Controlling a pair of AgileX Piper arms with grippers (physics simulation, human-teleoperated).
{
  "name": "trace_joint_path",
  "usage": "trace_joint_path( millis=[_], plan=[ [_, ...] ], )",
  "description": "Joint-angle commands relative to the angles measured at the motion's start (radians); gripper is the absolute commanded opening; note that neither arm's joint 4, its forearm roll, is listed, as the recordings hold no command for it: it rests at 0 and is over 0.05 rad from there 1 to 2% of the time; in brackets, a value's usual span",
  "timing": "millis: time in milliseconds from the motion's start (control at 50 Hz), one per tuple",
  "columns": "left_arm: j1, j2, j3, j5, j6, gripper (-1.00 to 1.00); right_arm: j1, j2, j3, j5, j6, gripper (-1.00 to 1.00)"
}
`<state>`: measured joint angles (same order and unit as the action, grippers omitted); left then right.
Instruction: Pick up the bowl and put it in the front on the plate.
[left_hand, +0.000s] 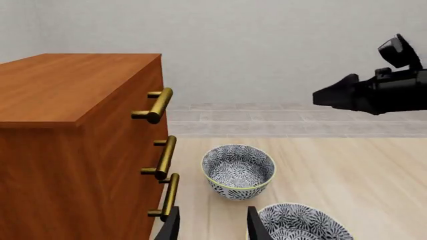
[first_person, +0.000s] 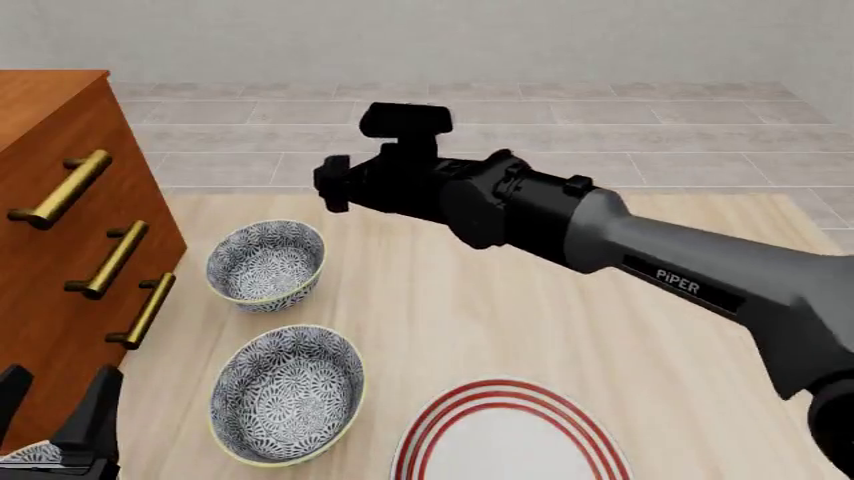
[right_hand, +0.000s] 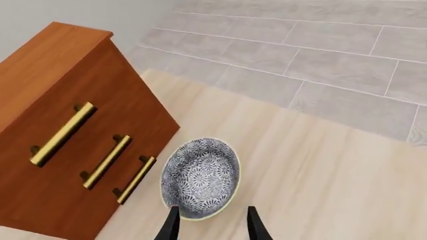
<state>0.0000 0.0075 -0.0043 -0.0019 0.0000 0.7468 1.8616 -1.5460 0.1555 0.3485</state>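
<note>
Currently sitting on the pale wooden surface (first_person: 534, 330): three patterned bowls beside the wooden drawer chest (first_person: 54, 230). One bowl (first_person: 287, 393) is lying just left of the plate (first_person: 507, 435), apart from it; its twin (first_person: 267, 263) is lying farther back. Right claw (right_hand: 212, 220) is hovering above the twin, fingers apart, empty. Left claw (left_hand: 212, 225) is showing fingers apart, holding nothing.

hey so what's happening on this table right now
Two robot arms work at a table with three patterned bowls, a red-ringed plate and a wooden drawer chest. The right arm reaches out over the far bowl, its gripper open above it and not touching. The left gripper sits open and low by the chest, holding nothing. Another bowl rests beside the plate.
</note>
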Motion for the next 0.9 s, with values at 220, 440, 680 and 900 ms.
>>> trace_joint_path(
  millis=[220, 440, 680, 900],
  plan=[
    [0.0, 0.0, 0.0, 0.0, 0.0, 1.0, -0.037, 0.185, -0.196, 0.102, -0.002, 1.0],
    [0.0, 0.0, 0.0, 0.0, 0.0, 1.0, -0.051, 0.256, -0.25, 0.106, 0.011, 1.0],
    [0.0, 0.0, 0.0, 0.0, 0.0, 1.0, -0.041, 0.305, -0.276, 0.091, 0.031, 1.0],
    [0.0, 0.0, 0.0, 0.0, 0.0, 1.0, -0.038, 0.344, -0.3, 0.084, 0.041, 1.0]
  ],
)
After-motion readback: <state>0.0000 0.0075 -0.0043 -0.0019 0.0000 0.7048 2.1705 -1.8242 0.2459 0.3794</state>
